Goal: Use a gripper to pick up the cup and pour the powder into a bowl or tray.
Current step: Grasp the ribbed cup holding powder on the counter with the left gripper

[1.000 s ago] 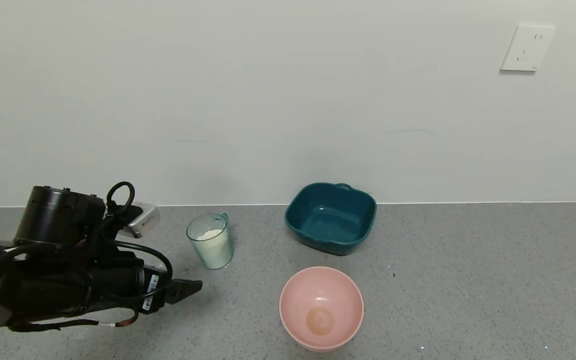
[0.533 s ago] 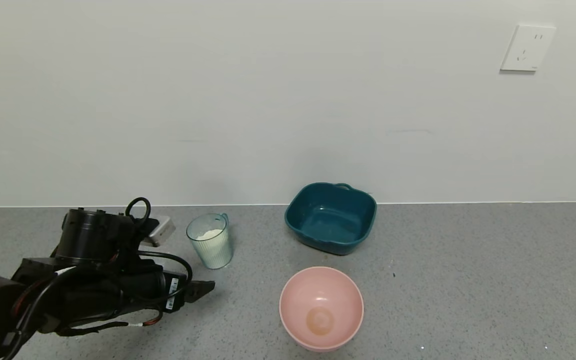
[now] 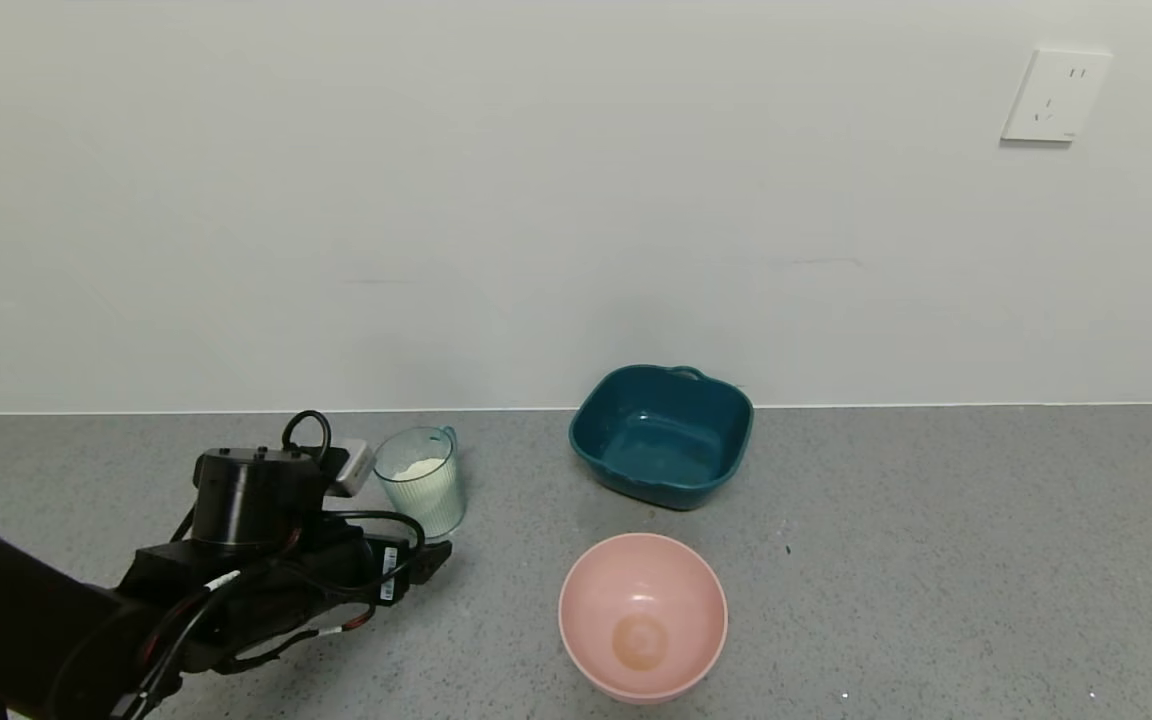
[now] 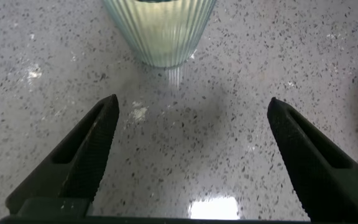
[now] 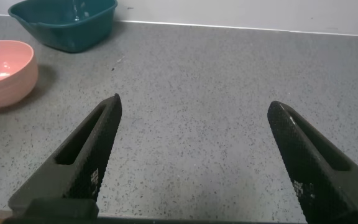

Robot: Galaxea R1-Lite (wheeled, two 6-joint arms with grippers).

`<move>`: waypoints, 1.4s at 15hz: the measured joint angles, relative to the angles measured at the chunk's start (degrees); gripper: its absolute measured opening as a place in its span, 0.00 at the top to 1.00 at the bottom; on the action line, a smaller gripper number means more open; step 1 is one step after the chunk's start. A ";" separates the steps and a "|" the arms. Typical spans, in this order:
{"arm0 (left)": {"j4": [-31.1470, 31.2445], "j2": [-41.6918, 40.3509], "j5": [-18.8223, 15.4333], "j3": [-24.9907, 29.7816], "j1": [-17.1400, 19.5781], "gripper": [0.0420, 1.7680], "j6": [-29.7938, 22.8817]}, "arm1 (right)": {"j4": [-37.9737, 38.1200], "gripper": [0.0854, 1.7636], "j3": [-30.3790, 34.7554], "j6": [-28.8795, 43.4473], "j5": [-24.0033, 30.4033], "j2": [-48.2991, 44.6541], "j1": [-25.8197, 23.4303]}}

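The ribbed pale blue-green cup [image 3: 422, 480] stands upright on the grey counter, its handle toward the wall. White powder [image 3: 420, 468] fills it. My left gripper [image 3: 433, 560] is open and empty, low over the counter just in front of the cup. In the left wrist view the cup's base [image 4: 160, 31] lies a short way ahead of the open left gripper [image 4: 191, 106], between the lines of its jaws. The pink bowl [image 3: 643, 615] sits empty to the right of the cup, nearer me. My right gripper [image 5: 194, 106] is open and empty, out of the head view.
A dark teal tub [image 3: 663, 435] stands by the wall behind the pink bowl. The right wrist view shows the pink bowl [image 5: 5, 71] and the teal tub [image 5: 64, 22] far off. A wall socket [image 3: 1054, 96] is high on the right.
My left arm has moved forward and to the right, bringing the open gripper close to the cup's base. The cup and bowl have not moved.
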 joint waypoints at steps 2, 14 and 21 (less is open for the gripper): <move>-3.40 2.65 0.41 0.78 -0.39 0.03 -0.05 | 0.00 0.03 0.00 -0.01 0.00 0.00 0.00; -29.48 16.43 4.38 2.44 -0.63 0.03 0.04 | -0.02 0.03 0.00 -0.01 0.00 0.00 0.00; -40.36 23.27 7.05 1.68 -0.52 0.03 0.30 | -0.02 0.03 0.00 -0.04 0.02 0.00 0.01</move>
